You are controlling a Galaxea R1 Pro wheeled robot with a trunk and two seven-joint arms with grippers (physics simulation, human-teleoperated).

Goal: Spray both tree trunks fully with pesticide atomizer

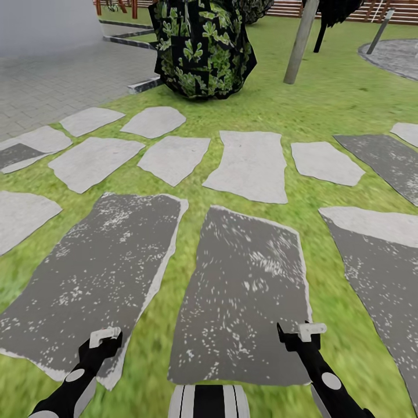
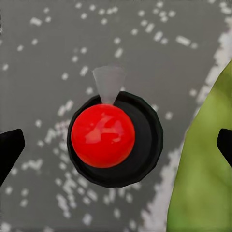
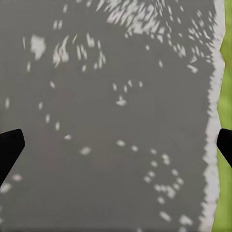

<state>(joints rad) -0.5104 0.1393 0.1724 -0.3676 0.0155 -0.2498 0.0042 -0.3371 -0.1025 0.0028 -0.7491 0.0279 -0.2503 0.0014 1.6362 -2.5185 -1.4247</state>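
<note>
From the head camera I see both arms held low over the stepping stones (image 1: 247, 290), which lie in rows across the grass floor (image 1: 325, 110). The left gripper (image 1: 105, 337) hangs above the edge of a dark speckled slab (image 1: 93, 278); in its wrist view the two black fingertips (image 2: 9, 150) sit far apart at opposite borders, so the jaws are spread and hold nothing. Between them is a red ball set in a black round base (image 2: 145, 145) (I cannot tell what it is). The right gripper (image 1: 305, 332) is likewise spread wide and empty over grey stone (image 3: 116, 121). One slanted tree trunk (image 1: 302, 40) rises from the lawn ahead, just right of a dark leafy shrub (image 1: 203, 46). I cannot locate the atomizer.
</note>
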